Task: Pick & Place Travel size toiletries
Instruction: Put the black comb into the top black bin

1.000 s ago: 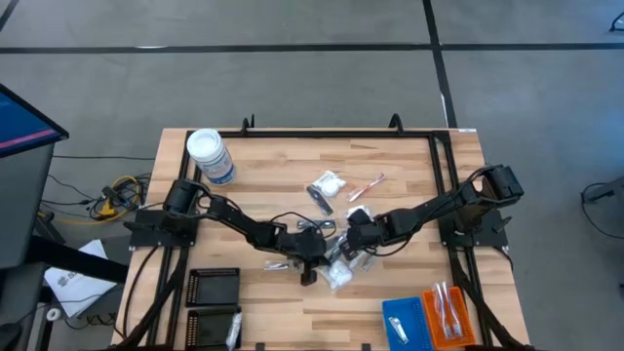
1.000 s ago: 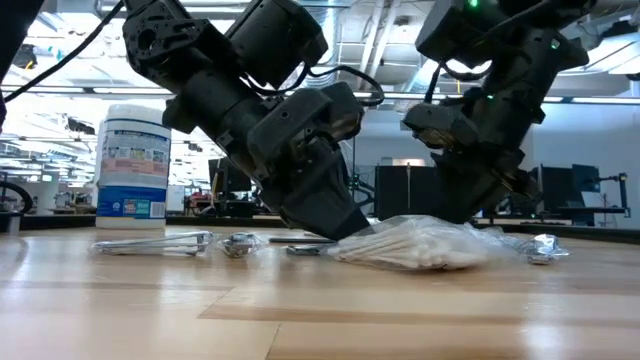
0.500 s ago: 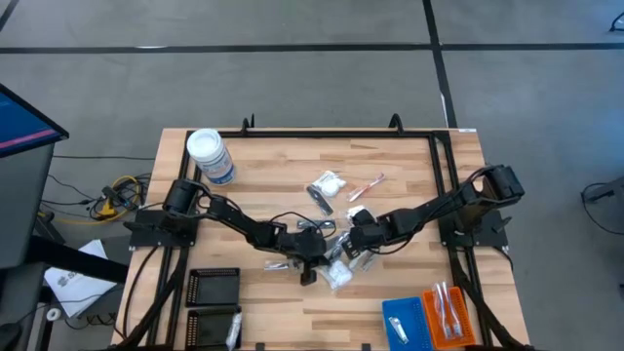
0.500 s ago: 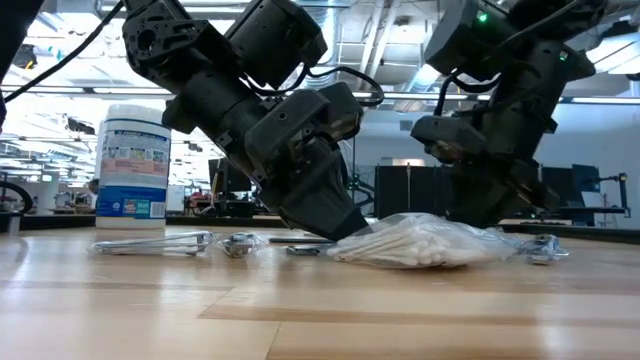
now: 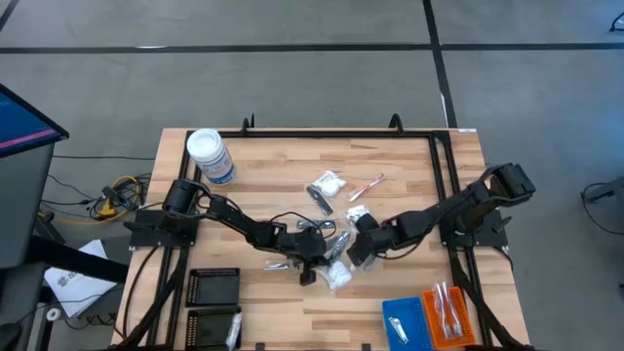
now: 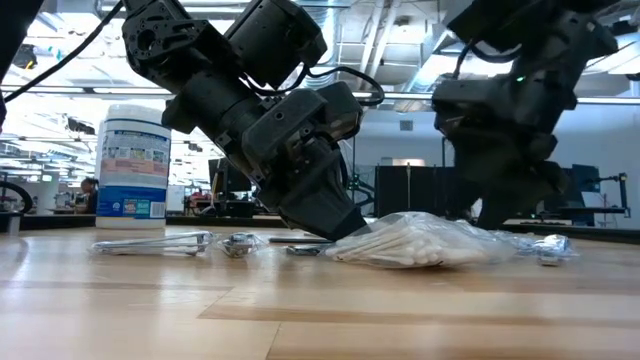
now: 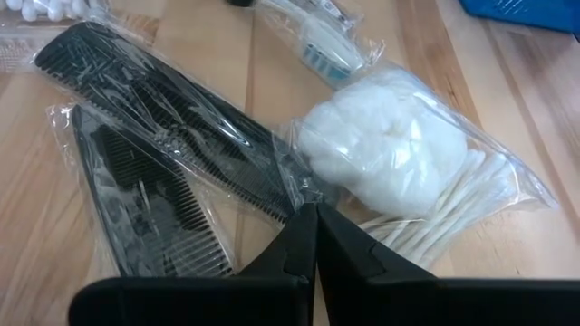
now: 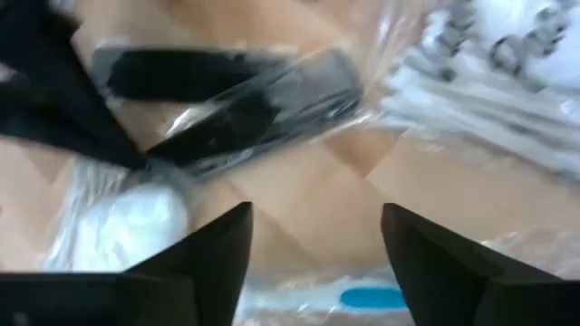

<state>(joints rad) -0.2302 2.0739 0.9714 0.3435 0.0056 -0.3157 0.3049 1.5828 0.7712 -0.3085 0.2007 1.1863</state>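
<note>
My left tool point(image 7: 315, 237) is shut, tips pressed together on the film edge of the clear bag of white cotton balls and swabs point(image 7: 399, 163), right where it meets the two black plastic combs in clear wrap point(image 7: 154, 154). I can't tell whether it pinches the bag or only presses on it. My right tool point(image 8: 313, 240) is spread open with nothing between the fingers, low over the wooden table point(image 5: 273, 175), a clear-wrapped blue toothbrush point(image 8: 367, 297) just under it and a wrapped comb just ahead.

Toiletries are in a clump between my two tools at the table's middle. More lie beyond: a white cotton sachet point(image 5: 328, 182) and a red-pink wrapped toothbrush point(image 5: 368, 185).

Risks, my judgement:
- wrappers overlap, so a lift with the left tool could drag the combs along with the bag;
- a grip on thin film alone may slip or tear;
- both tools are close together, so a right-side close could snag the wrong wrapper or bump the left tool.

Views: the left wrist view shows the combs and the shut tips. The low view shows the swab bag bulging off the table between the arms, plus silvery pieces point(image 6: 240, 243). The high view shows the blue tray point(image 5: 405, 322), the orange tray point(image 5: 450, 314) and the black trays point(image 5: 213, 289).
</note>
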